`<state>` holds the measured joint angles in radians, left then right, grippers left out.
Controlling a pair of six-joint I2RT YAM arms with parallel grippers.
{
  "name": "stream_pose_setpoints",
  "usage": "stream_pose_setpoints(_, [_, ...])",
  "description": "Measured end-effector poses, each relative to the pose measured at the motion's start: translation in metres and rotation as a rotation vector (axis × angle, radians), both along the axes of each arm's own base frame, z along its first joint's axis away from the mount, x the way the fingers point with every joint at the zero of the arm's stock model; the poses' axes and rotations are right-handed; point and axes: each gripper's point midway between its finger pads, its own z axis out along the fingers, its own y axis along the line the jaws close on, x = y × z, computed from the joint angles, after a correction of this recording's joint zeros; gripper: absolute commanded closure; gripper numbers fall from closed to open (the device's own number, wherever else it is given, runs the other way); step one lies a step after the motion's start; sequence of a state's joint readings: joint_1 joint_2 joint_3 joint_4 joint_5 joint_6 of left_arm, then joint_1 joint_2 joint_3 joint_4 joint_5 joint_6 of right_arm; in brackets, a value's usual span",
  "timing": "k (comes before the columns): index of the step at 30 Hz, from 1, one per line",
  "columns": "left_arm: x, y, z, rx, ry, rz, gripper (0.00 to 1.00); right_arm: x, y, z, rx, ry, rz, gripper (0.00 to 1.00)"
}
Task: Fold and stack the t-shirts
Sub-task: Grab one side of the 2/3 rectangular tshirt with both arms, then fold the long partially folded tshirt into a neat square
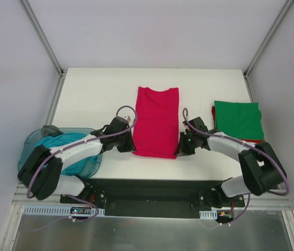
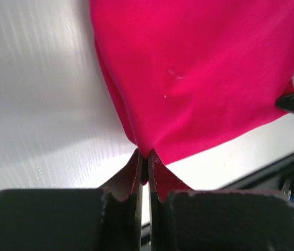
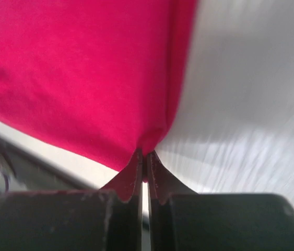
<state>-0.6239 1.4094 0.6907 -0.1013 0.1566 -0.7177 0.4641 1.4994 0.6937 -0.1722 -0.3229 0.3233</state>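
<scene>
A crimson red t-shirt [image 1: 156, 122] lies folded into a long strip on the middle of the white table. My left gripper [image 1: 130, 146] is shut on its near left corner; in the left wrist view the red cloth [image 2: 199, 78] runs pinched between the closed tips of the left gripper [image 2: 145, 157]. My right gripper [image 1: 179, 149] is shut on the near right corner, and the red cloth [image 3: 84, 78] bunches into the right gripper [image 3: 144, 155]. A folded green t-shirt [image 1: 238, 120] lies at the right on a red one [image 1: 251, 141]. A teal t-shirt [image 1: 58, 144] fills the tub.
A translucent blue plastic tub [image 1: 92, 166] stands at the near left, under the left arm. Metal frame posts [image 1: 42, 36] rise at the table's back corners. A black base plate [image 1: 152, 193] runs along the near edge between the arm bases.
</scene>
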Motion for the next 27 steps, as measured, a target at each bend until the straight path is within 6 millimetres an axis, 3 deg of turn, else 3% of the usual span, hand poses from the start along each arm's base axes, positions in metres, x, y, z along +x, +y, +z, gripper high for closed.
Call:
stream_pose_setpoints(5, [-0.043,0.005,0.037,-0.068,-0.060,-0.071,1.00,-0.086,0.008,0.022,0.079,0.123,0.196,0.99])
stream_pose_setpoints(11, [-0.076,0.019,0.091,-0.204,-0.173,-0.088,1.00,-0.144,0.012,0.073,0.218,0.156,0.372,0.99])
stream_pose_setpoints(18, [-0.102,0.027,0.122,-0.317,-0.222,-0.120,1.00,-0.181,0.020,0.129,0.395,0.130,0.487,0.99])
stream_pose_setpoints(22, [-0.107,0.027,0.124,-0.321,-0.204,-0.133,1.00,-0.191,0.019,0.142,0.435,0.129,0.487,0.99])
stream_pose_setpoints(27, [-0.099,0.025,0.134,-0.309,-0.217,-0.120,1.00,-0.188,0.018,0.147,0.426,0.102,0.452,0.99])
